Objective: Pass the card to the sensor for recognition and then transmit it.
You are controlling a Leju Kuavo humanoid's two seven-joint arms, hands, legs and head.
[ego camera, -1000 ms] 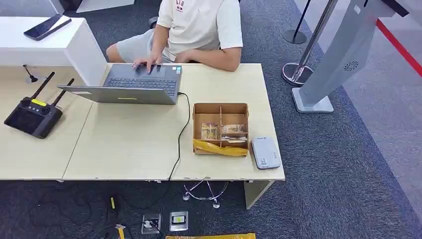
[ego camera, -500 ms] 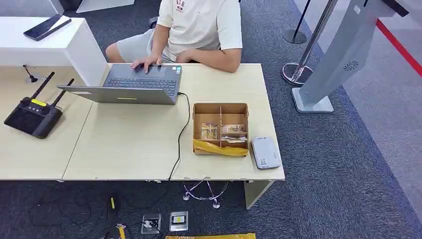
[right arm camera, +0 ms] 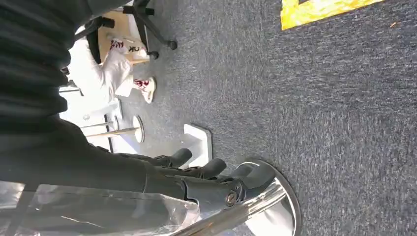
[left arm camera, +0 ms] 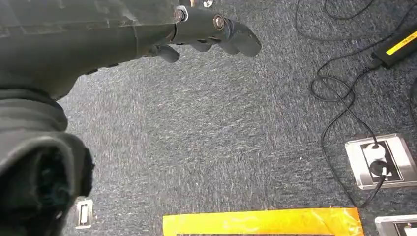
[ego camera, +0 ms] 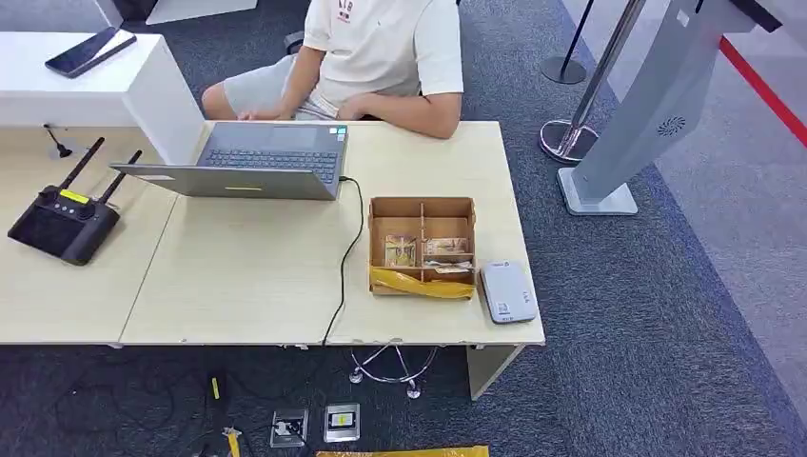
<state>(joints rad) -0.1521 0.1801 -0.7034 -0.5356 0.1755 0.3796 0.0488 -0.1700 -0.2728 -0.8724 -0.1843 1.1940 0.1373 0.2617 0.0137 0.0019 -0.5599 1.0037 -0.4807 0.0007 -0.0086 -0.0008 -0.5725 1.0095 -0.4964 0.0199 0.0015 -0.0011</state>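
Two light wooden desks (ego camera: 238,276) stand side by side, and on the right one a brown cardboard tray (ego camera: 422,246) with dividers sits near the front right corner. Cards (ego camera: 401,250) lie in its nearer compartments, a yellow strip lies across its front edge, and its two far compartments look bare. Just beside the tray, at the desk's corner, lies the flat grey card sensor (ego camera: 507,292), apart from the cards. An open grey laptop (ego camera: 257,160) sits further back, its black cable (ego camera: 344,257) running down past the tray's left side and over the desk's front edge. A person in a cream T-shirt (ego camera: 385,43) sits behind the laptop, one forearm resting on the desk. On the left desk stands a black remote controller (ego camera: 65,221) with two antennas. A dark phone (ego camera: 89,50) lies on a white counter beyond. Both of the robot's arms hang low over grey carpet. The left hand (left arm camera: 206,29) holds nothing, its fingers slightly curled and a little apart, above floor sockets (left arm camera: 376,160) and yellow tape (left arm camera: 260,222). The right hand (right arm camera: 196,179) likewise holds nothing, fingers loosely spread, close to a chrome stanchion base (right arm camera: 273,206).
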